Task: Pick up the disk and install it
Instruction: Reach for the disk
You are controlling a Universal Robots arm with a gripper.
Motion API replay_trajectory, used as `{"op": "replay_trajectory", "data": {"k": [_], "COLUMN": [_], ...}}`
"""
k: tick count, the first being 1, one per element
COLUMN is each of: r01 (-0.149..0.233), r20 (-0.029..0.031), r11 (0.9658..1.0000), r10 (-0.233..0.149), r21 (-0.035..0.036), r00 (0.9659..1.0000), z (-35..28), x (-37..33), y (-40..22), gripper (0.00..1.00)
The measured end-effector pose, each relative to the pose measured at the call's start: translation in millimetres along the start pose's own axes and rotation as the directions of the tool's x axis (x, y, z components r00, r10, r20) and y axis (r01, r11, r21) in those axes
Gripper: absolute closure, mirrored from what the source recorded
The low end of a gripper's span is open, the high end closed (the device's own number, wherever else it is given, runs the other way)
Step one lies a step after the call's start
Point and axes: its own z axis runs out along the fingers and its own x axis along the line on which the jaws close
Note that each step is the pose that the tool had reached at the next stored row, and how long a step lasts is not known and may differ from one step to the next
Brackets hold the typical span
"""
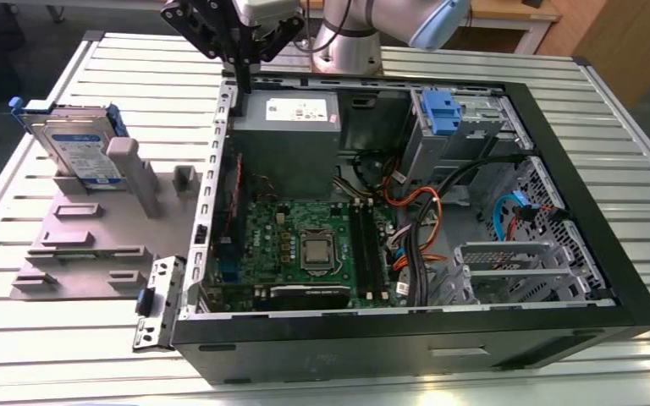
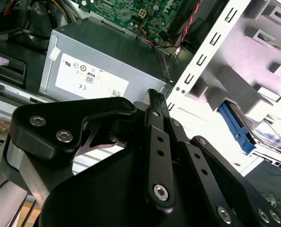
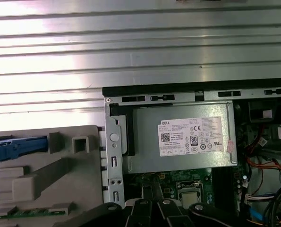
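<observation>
Well away from the flat, silver, blue-edged disk (image 1: 77,156), the black claw (image 1: 238,78) hangs pinched together.

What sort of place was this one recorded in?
Probably a robotics lab bench for computer assembly: an open black desktop computer case lies on a ribbed silver metal table beside a grey plastic stand holding the silver metal disk, with a grey robot arm behind.
</observation>
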Motion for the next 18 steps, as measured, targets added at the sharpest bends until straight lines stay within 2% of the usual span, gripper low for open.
{"op": "replay_trajectory", "data": {"k": [12, 18], "r01": [0.000, 0.000], "r20": [-0.0001, -0.0001], "r11": [1.0000, 1.0000], "r10": [0.000, 0.000], "r21": [-0.0006, -0.0006], "r00": [1.0000, 1.0000], "z": [-0.1, 0.0], "x": [0.8, 7.2], "y": [-0.1, -0.6], "gripper": [0.89, 0.89]}}
